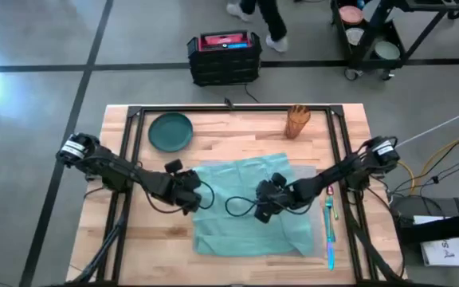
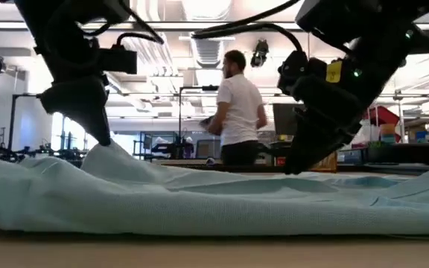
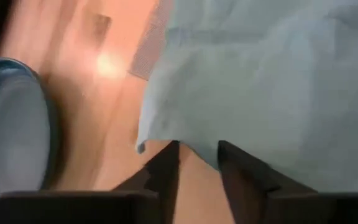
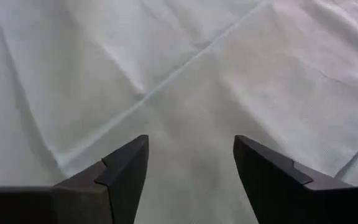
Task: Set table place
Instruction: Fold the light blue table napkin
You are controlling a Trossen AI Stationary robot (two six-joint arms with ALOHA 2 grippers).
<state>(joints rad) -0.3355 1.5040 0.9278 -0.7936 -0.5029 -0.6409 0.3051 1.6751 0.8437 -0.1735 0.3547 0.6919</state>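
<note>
A teal cloth napkin (image 1: 249,207) lies spread and rumpled over the grey placemat (image 1: 309,174), of which only strips show beside it. My left gripper (image 1: 200,198) is at the napkin's left edge, partly open. My right gripper (image 1: 261,211) stands open over the napkin's middle (image 4: 185,93), fingers pointing down close to the cloth. A dark green plate (image 1: 170,131) rests on the bare wood at the far left. The table (image 1: 134,239) is light planks. My left gripper holds its two fingers apart at the napkin's left edge (image 3: 197,144), coming slanting down from the table's left. In the low view the cloth rises to a small peak (image 2: 104,152) under the fingers while the rest lies on the table. Whether it is one layer or several does not show. My right gripper: I cannot tell whether its fingertips touch the cloth.
A wooden cup (image 1: 297,121) stands at the far right of the table. Cutlery (image 1: 329,231) lies along the right side by the placemat. A black crate (image 1: 224,56) and a cart (image 1: 369,36) are on the floor beyond. A person (image 2: 233,112) stands behind the table.
</note>
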